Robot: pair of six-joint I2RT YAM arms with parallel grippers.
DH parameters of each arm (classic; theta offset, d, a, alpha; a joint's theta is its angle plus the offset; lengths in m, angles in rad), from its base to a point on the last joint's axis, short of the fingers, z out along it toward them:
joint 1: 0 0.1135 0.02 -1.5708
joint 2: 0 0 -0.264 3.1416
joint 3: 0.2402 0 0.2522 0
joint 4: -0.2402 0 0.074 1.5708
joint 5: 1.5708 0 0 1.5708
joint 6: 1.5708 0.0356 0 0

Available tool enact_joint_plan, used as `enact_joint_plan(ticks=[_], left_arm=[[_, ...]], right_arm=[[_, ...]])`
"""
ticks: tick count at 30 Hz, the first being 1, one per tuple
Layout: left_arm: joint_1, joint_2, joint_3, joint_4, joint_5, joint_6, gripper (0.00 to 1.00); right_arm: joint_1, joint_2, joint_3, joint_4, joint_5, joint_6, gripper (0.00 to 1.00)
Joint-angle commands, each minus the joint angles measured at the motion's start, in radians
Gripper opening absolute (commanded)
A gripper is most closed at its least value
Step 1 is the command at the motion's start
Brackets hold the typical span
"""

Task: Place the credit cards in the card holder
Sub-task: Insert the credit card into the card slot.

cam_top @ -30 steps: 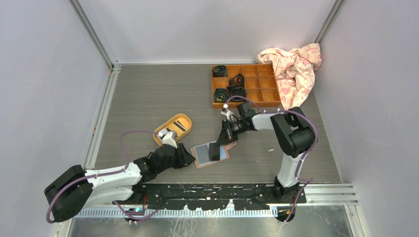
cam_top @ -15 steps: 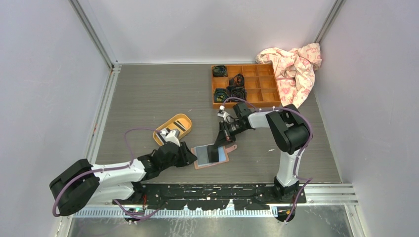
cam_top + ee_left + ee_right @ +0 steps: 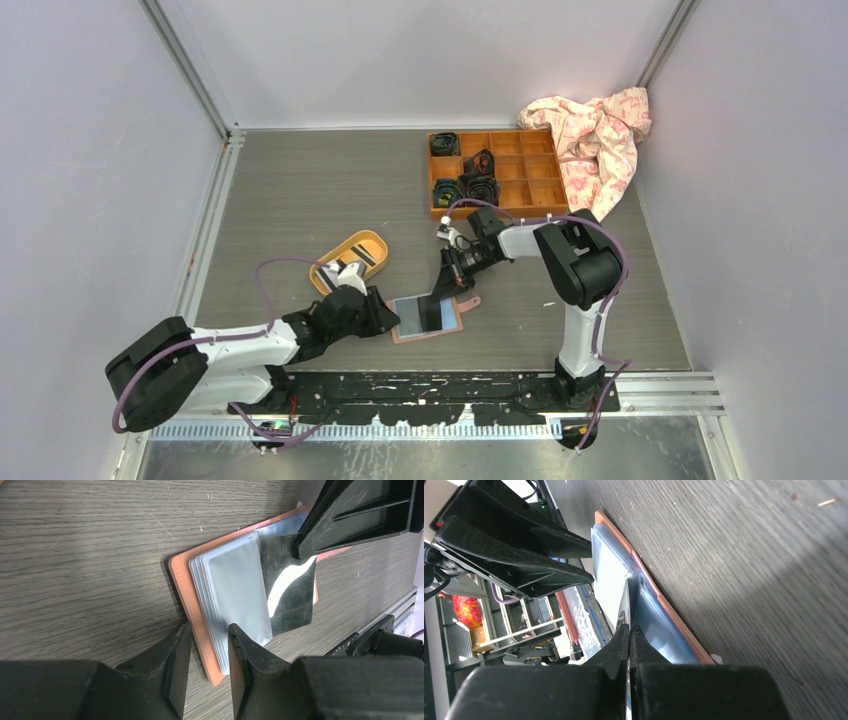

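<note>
The salmon-pink card holder [image 3: 447, 328] lies open on the table, its clear bluish pockets [image 3: 235, 592] facing up. My right gripper [image 3: 444, 288] is shut on a dark glossy credit card [image 3: 289, 592], whose lower edge sits among the pockets at the holder's right half. In the right wrist view the card [image 3: 626, 597] shows edge-on above the holder [image 3: 664, 615]. My left gripper [image 3: 206, 645] has its jaws a little apart over the holder's near left edge [image 3: 181, 587], one finger [image 3: 245, 660] resting on the pockets. More cards [image 3: 345, 268] lie in the yellow tray.
The yellow oval tray [image 3: 372, 240] stands left of the holder, just behind my left gripper. An orange-brown compartment box [image 3: 540, 190] with dark coiled items stands at the back right. A pink patterned cloth [image 3: 597, 135] lies beside it.
My right gripper has moved a little left and down with the dark card, pushing it further over the pockets. The left arm has crept slightly right and stays at the holder's edge.
</note>
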Motion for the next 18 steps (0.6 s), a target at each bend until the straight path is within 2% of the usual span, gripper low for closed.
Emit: enact_joint_plan(ticks=[1,18], left_arm=[[-0.004,0.016,0.036,0.043,0.004,0.018,0.33],[-0.004,0.067,0.056,0.065,0.024,0.023,0.3]], right_arm=[[0.012,0.016,0.034,-0.016,-0.014,-0.028,0.02],[0.015,0.057,0.041,0.019,-0.036,0.019,0.03]])
